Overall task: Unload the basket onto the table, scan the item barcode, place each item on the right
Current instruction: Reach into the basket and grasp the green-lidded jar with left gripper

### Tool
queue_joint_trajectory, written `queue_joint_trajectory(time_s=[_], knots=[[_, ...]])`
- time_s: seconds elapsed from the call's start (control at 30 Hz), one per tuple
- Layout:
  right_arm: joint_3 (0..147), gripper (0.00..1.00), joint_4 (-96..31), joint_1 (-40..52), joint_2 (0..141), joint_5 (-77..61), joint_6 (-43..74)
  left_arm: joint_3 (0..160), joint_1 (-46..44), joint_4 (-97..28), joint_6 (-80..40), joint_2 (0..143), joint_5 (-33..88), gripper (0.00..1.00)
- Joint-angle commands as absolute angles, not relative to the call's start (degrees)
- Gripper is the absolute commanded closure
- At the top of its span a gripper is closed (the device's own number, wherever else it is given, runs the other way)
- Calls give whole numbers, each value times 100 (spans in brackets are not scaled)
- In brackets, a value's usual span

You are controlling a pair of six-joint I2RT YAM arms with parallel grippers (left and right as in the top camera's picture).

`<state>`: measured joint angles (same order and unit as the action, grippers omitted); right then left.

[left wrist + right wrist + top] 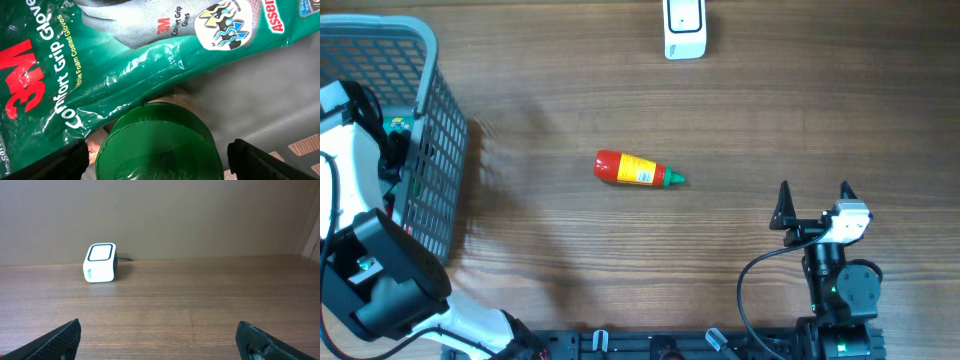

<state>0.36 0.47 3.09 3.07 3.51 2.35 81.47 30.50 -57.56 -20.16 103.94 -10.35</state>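
My left arm (360, 140) reaches down into the grey basket (438, 150), so its gripper is hidden in the overhead view. In the left wrist view, the left gripper (160, 156) stands open astride a round green ribbed lid (160, 145) of a container, with a gap on each side. A green 3M gloves packet (125, 65) lies just beyond it. A red sauce bottle (632, 169) with a yellow label and green cap lies on its side mid-table. The white barcode scanner (684, 28) (100, 262) stands at the far edge. My right gripper (815, 203) (160, 337) is open and empty.
The basket's mesh wall (305, 145) stands close on the right of the left gripper. The wooden table (720, 120) stretches between the bottle, the scanner and my right gripper. A black cable (750, 290) loops beside the right arm's base.
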Motion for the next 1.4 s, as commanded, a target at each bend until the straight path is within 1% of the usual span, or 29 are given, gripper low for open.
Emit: queue_joint_trajectory(time_s=[0.0,0.13,0.2,0.27,0.33,0.67,0.77,0.87,1.07,1.2,1.33,1.37], knots=[[32,0,78,336,307,445,303,8082,3076,-5747,-1968,10449,-939,11],[32,0,80,336,307,445,301,8077,3076,-5758,-1968,10449,-939,16],[32,0,78,336,307,445,301,8077,3076,-5758,-1968,10449,-939,17],[32,0,78,336,307,445,303,8077,3076,-5758,-1968,10451,-941,21],[32,0,80,336,307,445,303,8077,3076,-5758,-1968,10464,-941,22],[32,0,78,336,307,445,301,7944,3076,-5649,-1968,10578,-875,23],[32,0,80,336,307,445,301,7944,3076,-5649,-1968,10578,-878,29],[32,0,80,336,307,445,303,7944,3076,-5649,-1968,10578,-878,32],[32,0,80,336,307,445,303,7944,3076,-5651,-1968,10578,-878,41],[32,0,80,336,307,445,303,7944,3076,-5660,-1970,10575,-878,45],[32,0,80,336,307,445,303,7944,3076,-5675,-1970,10575,-880,54],[32,0,78,336,307,445,301,7944,3076,-5675,-1970,10575,-878,55]])
